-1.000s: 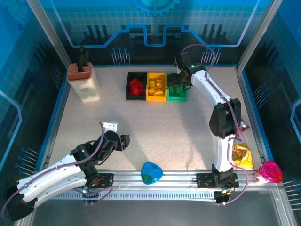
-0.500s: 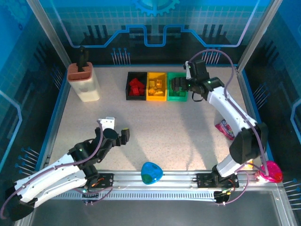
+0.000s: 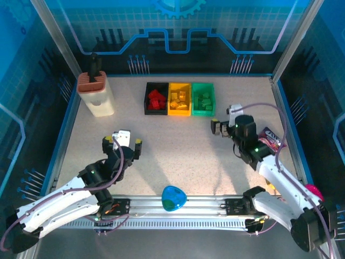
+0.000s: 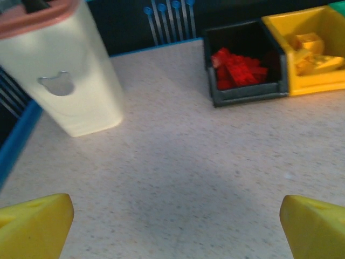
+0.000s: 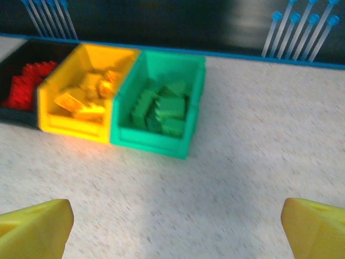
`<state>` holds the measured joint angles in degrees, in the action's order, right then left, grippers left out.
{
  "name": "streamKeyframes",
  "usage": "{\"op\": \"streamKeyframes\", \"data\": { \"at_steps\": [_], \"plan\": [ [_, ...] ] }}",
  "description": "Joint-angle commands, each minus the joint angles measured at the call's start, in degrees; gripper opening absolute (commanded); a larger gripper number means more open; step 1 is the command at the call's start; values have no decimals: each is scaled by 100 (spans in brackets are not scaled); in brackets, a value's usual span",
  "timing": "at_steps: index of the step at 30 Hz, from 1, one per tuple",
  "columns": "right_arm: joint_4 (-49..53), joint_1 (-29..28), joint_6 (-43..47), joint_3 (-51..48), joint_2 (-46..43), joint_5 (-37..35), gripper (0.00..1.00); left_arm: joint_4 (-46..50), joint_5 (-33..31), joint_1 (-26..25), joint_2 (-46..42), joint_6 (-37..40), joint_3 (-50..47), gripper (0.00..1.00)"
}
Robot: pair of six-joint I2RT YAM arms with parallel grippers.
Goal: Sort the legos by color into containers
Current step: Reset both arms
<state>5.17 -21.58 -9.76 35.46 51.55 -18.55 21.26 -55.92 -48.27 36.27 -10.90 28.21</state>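
Three joined bins stand at the back: black bin (image 3: pixel 156 112), yellow bin (image 3: pixel 179 113), green bin (image 3: pixel 204 113). Red legos (image 3: pixel 156 99) lie in the black one, yellow legos (image 3: pixel 179 99) in the yellow one, green legos (image 3: pixel 203 100) in the green one. My right gripper (image 3: pixel 221 128) hovers open and empty over bare table, in front of the green bin (image 5: pixel 156 145) and its green legos (image 5: pixel 161 110). My left gripper (image 3: pixel 123 144) is open and empty at the near left, facing the black bin (image 4: pixel 245 94) with its red legos (image 4: pixel 240 65). Both grippers' yellow fingertips (image 4: pixel 32 224) (image 5: pixel 32 226) stand wide apart.
A tall cream block with a brown top (image 3: pixel 96 94) stands at the back left. A blue-green disc (image 3: pixel 173 197) lies at the near edge. A snack packet (image 3: pixel 271 138) lies by the right wall, and a pink cup (image 3: pixel 314 192) is at the near right corner.
My right arm has drawn back from over the green bin toward the near right, its gripper now high over the table. My left gripper has shifted a little left and turned toward the bins.
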Motion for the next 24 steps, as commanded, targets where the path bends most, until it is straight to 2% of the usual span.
{"op": "streamKeyframes", "data": {
  "at_steps": [1,6,8,12,15,20,24],
  "plan": [
    [-340,-48,-93,-446,-516,-931,100,-384,-998,-4,-69,471,-288,99],
    [-281,-39,128,-1550,-1502,-1111,100,-855,-1115,370,-69,633,-654,99],
    [177,-20,-37,-1571,-1906,-1333,100,-921,-1086,522,-63,622,-780,99],
    [230,-17,347,-1846,-2519,-1258,100,-1228,-1065,650,-65,626,-1117,99],
    [478,-17,363,-2021,-2696,-1472,100,-1258,-1042,677,-72,316,-1331,99],
    [831,-39,167,-2337,-2911,-1583,100,-1361,-1001,679,-93,380,-1417,99],
    [531,-40,314,-2455,-3064,-1572,100,-1447,-1004,678,-185,403,-1507,99]
  ]
}}
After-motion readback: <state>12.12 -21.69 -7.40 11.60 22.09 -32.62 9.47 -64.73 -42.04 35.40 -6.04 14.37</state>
